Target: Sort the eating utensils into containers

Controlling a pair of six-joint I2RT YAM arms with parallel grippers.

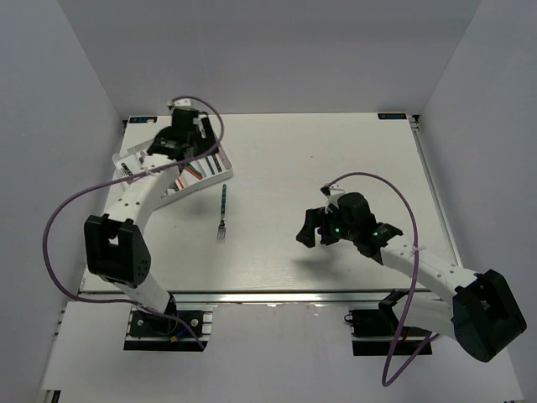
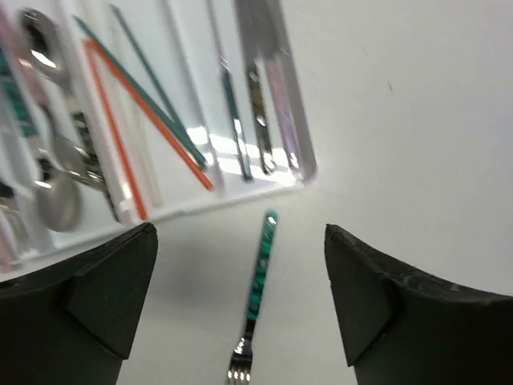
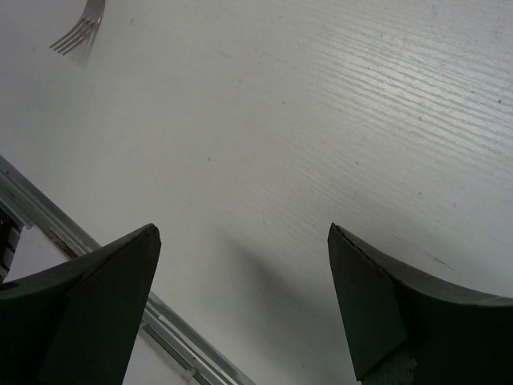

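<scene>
The main hazard sits at the far-left corner of the bench. There the left gripper [image 2: 240,233] hangs over the near end of the white tray [image 2: 232,194], its jaws wide apart with nothing between them. If it drops from here toward the one loose utensil, a finger could clip the tray's near wall. That could shove the tray and jostle the orange chopstick [image 2: 144,120], the teal chopsticks [image 2: 156,100] and the spoons [image 2: 56,200] lying in their compartments. The teal-handled fork [image 2: 258,293] lies flat on the bench just off that wall, handle end close to the tray and tines pointing toward the near edge. Being thin and flat, it will likely be hard to get a finger under. A pinch on the slick handle could let it swivel or slide out, or land it across a divider rather than inside a compartment. Which compartment takes forks I cannot tell, since the left-hand ones are blurred. Further right, the right gripper [image 1: 315,227] hovers low over the bench, between the middle and the near-right corner, with its jaws also spread and empty. Should both arms go for the fork, they could meet above it. As for what else is around, the left arm's purple cable [image 1: 63,210] loops wide by the left edge and might snag on a long reach. A metal rail [image 3: 48,228] runs along the near edge. The only thing crowding the fork is the tray wall just behind its handle.
</scene>
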